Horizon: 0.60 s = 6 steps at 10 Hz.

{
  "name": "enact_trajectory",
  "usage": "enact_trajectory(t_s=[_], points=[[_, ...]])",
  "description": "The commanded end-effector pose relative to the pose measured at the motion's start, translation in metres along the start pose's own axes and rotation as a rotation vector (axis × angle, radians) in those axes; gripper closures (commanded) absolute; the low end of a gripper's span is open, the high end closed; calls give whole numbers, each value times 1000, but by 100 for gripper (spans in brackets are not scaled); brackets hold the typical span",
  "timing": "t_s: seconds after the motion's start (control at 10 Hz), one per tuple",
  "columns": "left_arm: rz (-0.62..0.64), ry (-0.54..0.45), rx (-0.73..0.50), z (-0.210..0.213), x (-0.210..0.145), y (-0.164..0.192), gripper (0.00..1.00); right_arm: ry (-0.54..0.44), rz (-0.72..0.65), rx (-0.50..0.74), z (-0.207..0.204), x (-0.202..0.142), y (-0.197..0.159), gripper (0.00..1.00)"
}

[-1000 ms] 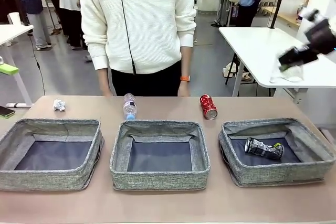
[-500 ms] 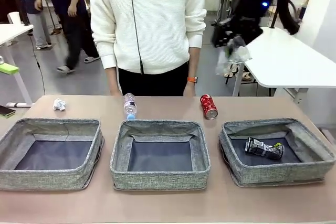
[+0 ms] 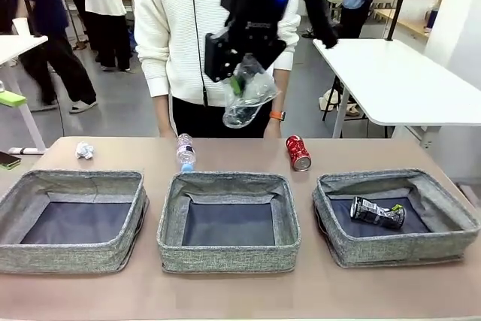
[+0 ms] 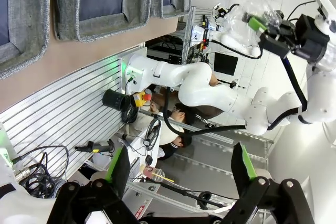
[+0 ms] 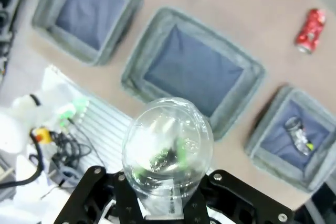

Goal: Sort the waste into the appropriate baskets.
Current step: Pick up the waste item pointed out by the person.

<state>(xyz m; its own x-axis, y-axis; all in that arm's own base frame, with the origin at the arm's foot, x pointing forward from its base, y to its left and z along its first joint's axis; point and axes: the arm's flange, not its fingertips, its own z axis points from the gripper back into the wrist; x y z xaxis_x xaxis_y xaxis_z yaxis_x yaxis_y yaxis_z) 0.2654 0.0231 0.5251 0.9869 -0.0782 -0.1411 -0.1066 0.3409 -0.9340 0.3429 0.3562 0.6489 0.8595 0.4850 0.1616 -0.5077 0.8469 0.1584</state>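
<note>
Above the brown table [image 3: 338,291] and the middle basket [image 3: 225,249], the right gripper [image 3: 240,83] pinches the clear plastic cup [image 3: 254,104], which looks light, thin and easy to squash, so holding near its rim seems best, while the left gripper [image 4: 181,163] is spread wide.

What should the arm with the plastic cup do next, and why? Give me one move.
Probably lower the cup straight down toward the middle basket before letting go. The right end effector is shut on it high above the table, roughly over that basket, which holds nothing yet. The crushed can lies in the right basket, so plastic likely belongs elsewhere.
</note>
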Motion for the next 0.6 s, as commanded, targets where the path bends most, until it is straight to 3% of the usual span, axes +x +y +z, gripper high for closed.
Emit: enact_trajectory(t_s=[0.0,0.1,0.3,0.5], points=[[-20,4,-19,1,-2,-1,0,13,-78,-18,1,-1,-34,95],[-20,4,-19,1,-2,-1,0,0,0,0,0,0,0,95],[-20,4,-19,1,-2,-1,0,144,-209,-166,34,4,40,95],[-20,4,-19,1,-2,-1,0,218,-396,-154,63,14,51,95]])
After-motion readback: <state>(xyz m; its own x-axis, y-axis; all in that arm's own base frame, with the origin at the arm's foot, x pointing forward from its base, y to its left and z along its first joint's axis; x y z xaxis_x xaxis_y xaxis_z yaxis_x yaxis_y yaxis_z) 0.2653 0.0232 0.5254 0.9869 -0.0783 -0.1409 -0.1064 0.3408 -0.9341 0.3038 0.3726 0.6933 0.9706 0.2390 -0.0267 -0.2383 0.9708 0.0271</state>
